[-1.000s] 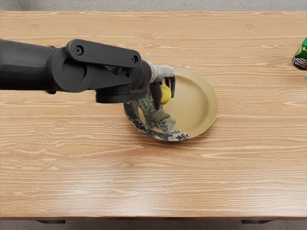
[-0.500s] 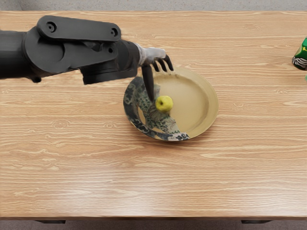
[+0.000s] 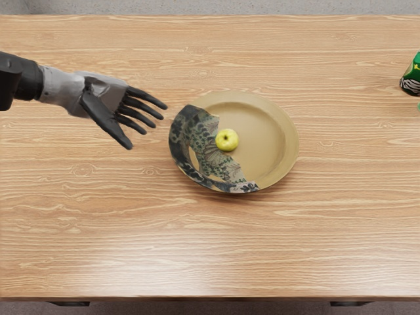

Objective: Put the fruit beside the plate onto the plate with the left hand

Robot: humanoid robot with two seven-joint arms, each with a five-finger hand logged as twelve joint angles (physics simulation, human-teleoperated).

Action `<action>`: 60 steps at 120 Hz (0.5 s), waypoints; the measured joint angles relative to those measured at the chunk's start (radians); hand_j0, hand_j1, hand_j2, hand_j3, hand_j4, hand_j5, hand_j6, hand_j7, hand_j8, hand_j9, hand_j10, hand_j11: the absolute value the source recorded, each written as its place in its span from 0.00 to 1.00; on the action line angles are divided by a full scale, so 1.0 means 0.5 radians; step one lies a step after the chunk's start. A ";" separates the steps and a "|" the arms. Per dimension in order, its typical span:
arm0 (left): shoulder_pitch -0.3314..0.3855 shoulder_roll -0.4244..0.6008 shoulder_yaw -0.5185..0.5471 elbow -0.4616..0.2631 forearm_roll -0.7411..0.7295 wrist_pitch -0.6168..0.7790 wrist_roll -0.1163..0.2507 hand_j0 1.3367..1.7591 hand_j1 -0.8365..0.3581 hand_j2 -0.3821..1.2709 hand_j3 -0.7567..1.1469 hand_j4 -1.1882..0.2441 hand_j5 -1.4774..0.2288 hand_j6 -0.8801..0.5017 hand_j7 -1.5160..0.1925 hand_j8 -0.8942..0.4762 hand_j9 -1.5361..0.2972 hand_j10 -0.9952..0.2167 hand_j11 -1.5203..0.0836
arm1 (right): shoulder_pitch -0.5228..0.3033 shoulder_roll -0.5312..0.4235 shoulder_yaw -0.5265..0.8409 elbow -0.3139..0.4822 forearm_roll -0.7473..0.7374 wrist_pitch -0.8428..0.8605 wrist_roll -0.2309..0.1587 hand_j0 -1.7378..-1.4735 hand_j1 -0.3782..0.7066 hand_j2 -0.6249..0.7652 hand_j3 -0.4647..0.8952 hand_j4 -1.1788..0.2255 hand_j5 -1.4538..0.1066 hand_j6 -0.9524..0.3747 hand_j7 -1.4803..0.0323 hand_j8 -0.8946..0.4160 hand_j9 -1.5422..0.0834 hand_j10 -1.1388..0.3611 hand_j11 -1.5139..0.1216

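Observation:
A small yellow-green fruit (image 3: 227,139) lies on the tan plate (image 3: 272,141), a little left of the plate's middle, at the edge of its dark patterned section. My left hand (image 3: 131,113) hovers over the table to the left of the plate, apart from it, with its black fingers spread and nothing in them. Its grey wrist and black forearm come in from the left edge. The right arm does not show.
A green can-like object (image 3: 411,75) stands at the table's right edge, partly cut off. The wooden table (image 3: 210,236) stretches wide around the plate, with its front edge near the bottom of the view.
The left hand let go of the fruit over the plate, then drew back to the left and opened wide. The fruit now rests on the plate.

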 joint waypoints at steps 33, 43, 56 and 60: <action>0.288 0.385 -0.048 -0.047 -0.061 -0.039 0.002 0.76 0.74 0.26 0.40 0.66 0.68 0.46 0.70 0.47 0.66 0.62 0.75 | 0.000 0.000 0.000 0.000 0.001 0.001 0.000 0.30 0.07 0.44 0.34 0.81 0.90 0.69 0.95 0.66 0.92 0.74 0.90; 0.307 0.389 -0.050 -0.049 -0.065 -0.041 0.003 0.76 0.74 0.26 0.40 0.66 0.68 0.46 0.70 0.47 0.66 0.62 0.75 | 0.000 0.000 0.001 0.000 0.000 0.001 0.000 0.30 0.07 0.44 0.34 0.81 0.90 0.69 0.95 0.66 0.92 0.74 0.90; 0.307 0.389 -0.051 -0.049 -0.067 -0.042 0.003 0.76 0.74 0.26 0.40 0.66 0.68 0.46 0.70 0.47 0.66 0.62 0.75 | -0.001 0.000 0.002 0.000 -0.001 0.001 0.000 0.30 0.07 0.44 0.34 0.81 0.90 0.69 0.95 0.65 0.92 0.74 0.90; 0.307 0.389 -0.051 -0.049 -0.068 -0.042 0.003 0.76 0.74 0.26 0.40 0.66 0.68 0.46 0.70 0.47 0.66 0.62 0.75 | -0.001 0.000 0.002 0.000 -0.001 0.001 0.000 0.30 0.07 0.44 0.34 0.81 0.90 0.69 0.95 0.65 0.92 0.74 0.90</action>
